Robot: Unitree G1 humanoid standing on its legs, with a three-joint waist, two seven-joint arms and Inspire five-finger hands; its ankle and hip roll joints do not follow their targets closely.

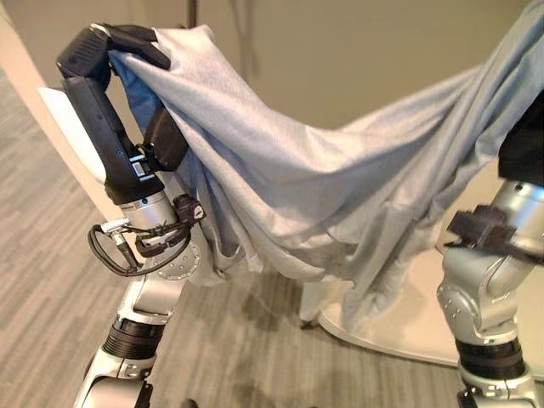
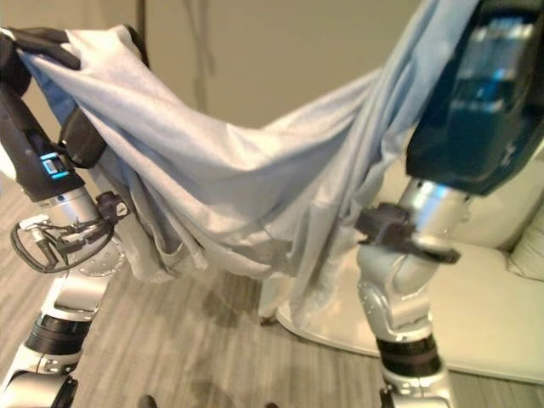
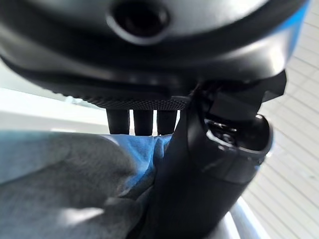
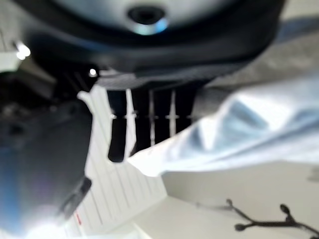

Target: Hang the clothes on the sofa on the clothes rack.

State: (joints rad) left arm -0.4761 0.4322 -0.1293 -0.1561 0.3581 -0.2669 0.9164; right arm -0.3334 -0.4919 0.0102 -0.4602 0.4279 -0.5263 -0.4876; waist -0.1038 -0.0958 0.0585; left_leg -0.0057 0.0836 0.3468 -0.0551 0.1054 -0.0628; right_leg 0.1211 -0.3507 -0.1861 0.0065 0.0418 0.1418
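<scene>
Left hand (image 1: 127,41) is raised at the left with its fingers curled over one end of the pale grey shirt (image 1: 280,170). From there the shirt sags across the middle, above the carpet (image 1: 42,238), up to the right hand (image 4: 45,149), which grips its other end beside the cream sofa (image 2: 501,314).

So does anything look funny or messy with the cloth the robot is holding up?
A bit. The light blue garment sags in a bunched, twisted swag between the left robot hand and the raised right arm, its folds drooping low instead of hanging flat. Nothing looks torn or dropped.
</scene>
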